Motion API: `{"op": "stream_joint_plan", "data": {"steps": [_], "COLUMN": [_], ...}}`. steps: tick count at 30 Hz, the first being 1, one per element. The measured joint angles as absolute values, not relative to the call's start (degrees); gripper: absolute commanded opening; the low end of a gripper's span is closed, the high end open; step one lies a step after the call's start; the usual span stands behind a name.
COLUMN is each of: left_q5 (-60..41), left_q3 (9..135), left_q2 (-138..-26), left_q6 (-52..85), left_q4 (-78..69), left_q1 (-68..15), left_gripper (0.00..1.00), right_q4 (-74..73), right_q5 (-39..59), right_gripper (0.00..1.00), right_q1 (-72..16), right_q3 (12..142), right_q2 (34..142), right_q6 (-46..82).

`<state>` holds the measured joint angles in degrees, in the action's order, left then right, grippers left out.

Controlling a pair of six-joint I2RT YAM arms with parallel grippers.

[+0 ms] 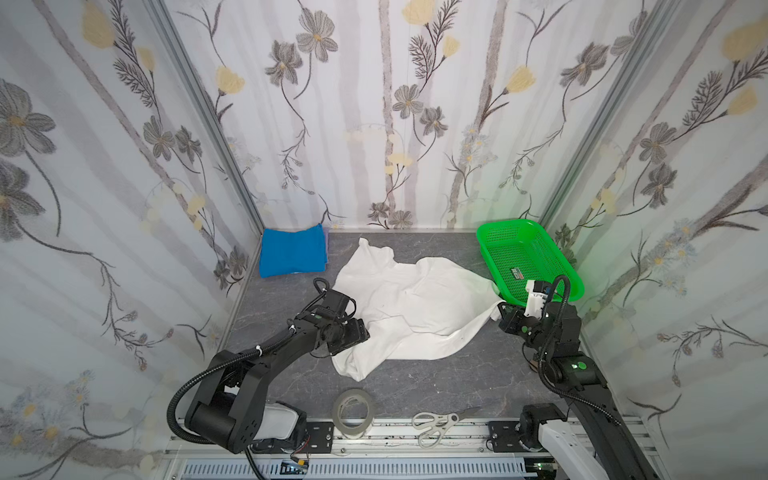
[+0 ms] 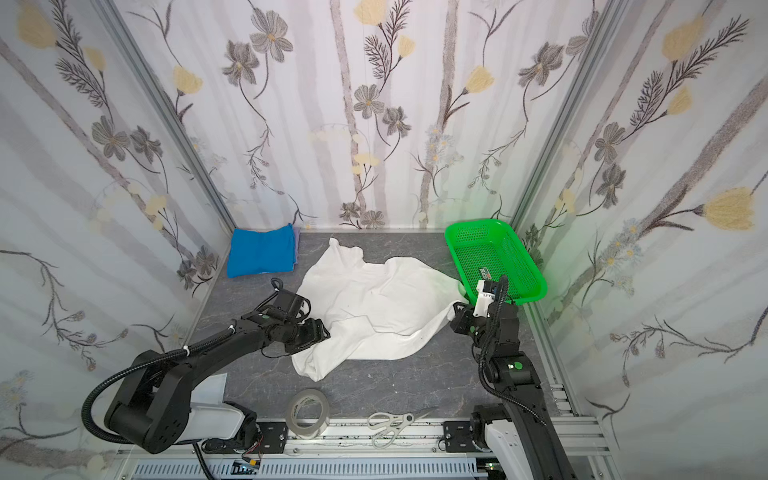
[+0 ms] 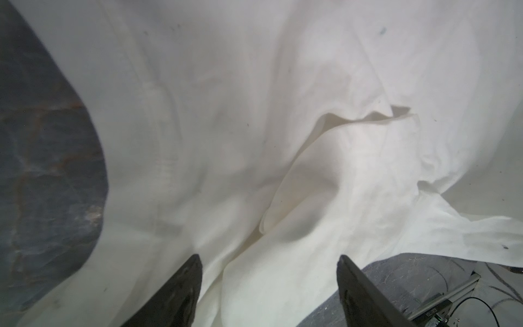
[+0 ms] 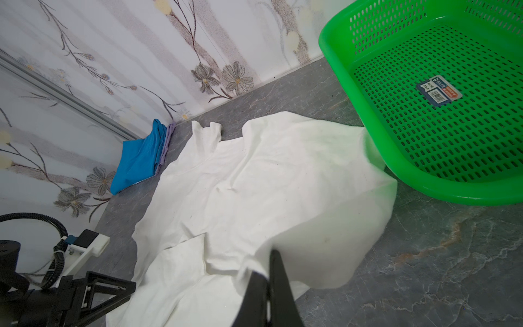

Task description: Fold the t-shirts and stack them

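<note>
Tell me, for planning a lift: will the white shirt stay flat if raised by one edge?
Probably not: the white shirt lies rumpled, so it should sag. It likely feels light; the edge in the right pincer drapes thinly.

My fingers [image 4: 278,286] press together on a raised edge of the white shirt [image 4: 240,184], which lies crumpled ahead of them. Far beyond it sits the folded blue shirt [image 4: 138,158]. The green basket [image 4: 452,192] touches the shirt near my fingertips.

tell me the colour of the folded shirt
The folded shirt is bright blue, clearest in both top views.
</note>
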<state>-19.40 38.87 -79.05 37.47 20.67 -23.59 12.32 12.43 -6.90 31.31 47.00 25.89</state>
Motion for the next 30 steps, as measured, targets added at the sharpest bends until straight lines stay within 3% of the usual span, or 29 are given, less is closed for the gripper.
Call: {"op": "stream_joint_plan", "data": {"steps": [6, 8, 14, 18, 19, 20, 21, 22, 25, 30], "left_q5": [-22.22, -22.22, -20.45, -21.12, -21.74, -22.33, -23.0, -23.81, -26.13, -25.45], "left_q3": [36.64, 37.15, 40.32, 43.97, 45.19, 46.28, 47.57, 48.56, 47.9, 44.18], "left_q2": [-79.0, -78.17, -72.38, -69.32, -69.25, -69.6, -70.28, -71.02, -71.18, -68.82], "left_q6": [38.87, 38.92, 37.19, 33.76, 32.69, 31.7, 30.5, 29.32, 28.25, 28.34], "left_q4": [15.73, 15.7, 18.31, 19.73, 19.86, 20.1, 20.45, 20.82, 21.28, 22.22], "left_q1": [-23.59, -23.7, -24.64, -30.06, -32.45, -34.35, -36.38, -38.44, -41.15, -36.82], "left_gripper": [0.13, 0.0, 0.0, 0.0, 0.06, 0.34, 0.72, 0.82, 0.95, 0.98], "right_q4": [12.27, 12.29, 12.27, 12.25, 12.25, 12.25, 12.25, 12.25, 12.27, 12.27], "right_q5": [12.45, 12.49, 12.53, 12.58, 12.6, 12.6, 12.62, 12.62, 12.62, 12.62], "right_gripper": [0.0, 0.0, 0.0, 0.0, 0.0, 0.0, 0.0, 0.0, 0.0, 0.0], "right_q1": [-6.9, -6.9, -6.96, -6.94, -6.94, -6.94, -6.94, -6.94, -6.94, -7.01], "right_q3": [31.44, 31.46, 31.48, 31.48, 31.48, 31.48, 31.48, 31.48, 31.46, 31.46], "right_q2": [47.81, 47.77, 47.44, 47.4, 47.44, 47.44, 47.44, 47.44, 47.29, 47.11], "right_q6": [25.87, 25.87, 25.87, 25.89, 25.89, 25.89, 25.89, 25.89, 25.91, 25.91]}}
